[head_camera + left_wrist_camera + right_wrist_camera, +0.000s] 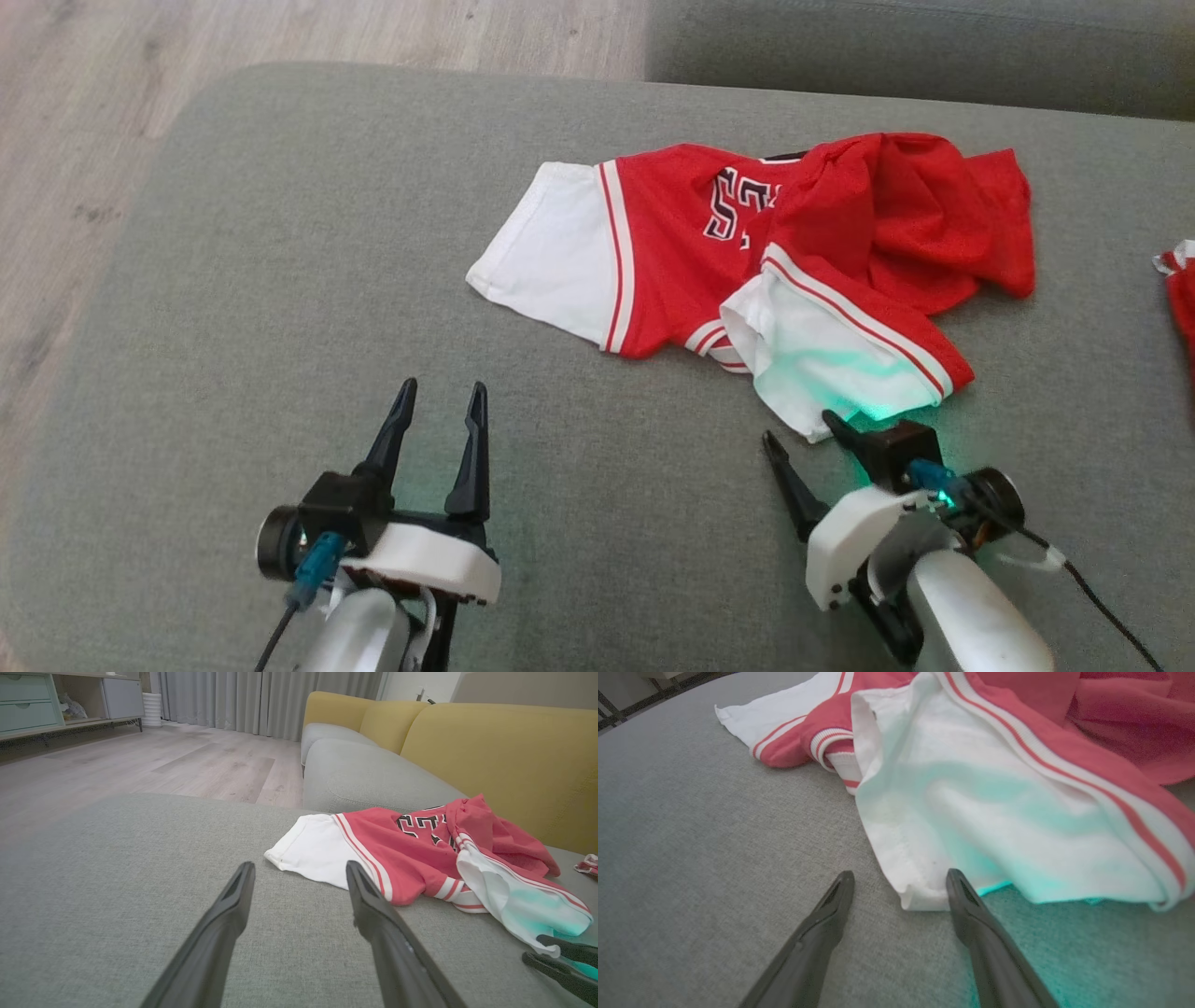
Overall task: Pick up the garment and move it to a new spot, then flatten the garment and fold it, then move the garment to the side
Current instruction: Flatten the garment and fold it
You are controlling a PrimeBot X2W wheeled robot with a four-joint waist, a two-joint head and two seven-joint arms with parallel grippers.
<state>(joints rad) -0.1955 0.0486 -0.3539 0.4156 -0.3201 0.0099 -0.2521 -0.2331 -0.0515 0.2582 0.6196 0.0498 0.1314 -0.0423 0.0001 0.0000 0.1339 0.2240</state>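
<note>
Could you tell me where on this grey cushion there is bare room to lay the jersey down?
The cushion is bare on its left half, from the garment's white sleeve to the edge by the wooden floor, and along the near strip beyond the left gripper. The right is crowded: crumpled garment, right gripper at its hem, a red scrap at the edge.

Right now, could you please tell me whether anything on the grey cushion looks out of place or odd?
The red-and-white jersey lies crumpled on the grey cushion, its right half bunched over itself and hiding part of the number. Another red-and-white scrap pokes in at the head view's right edge. Nothing looks damaged.
</note>
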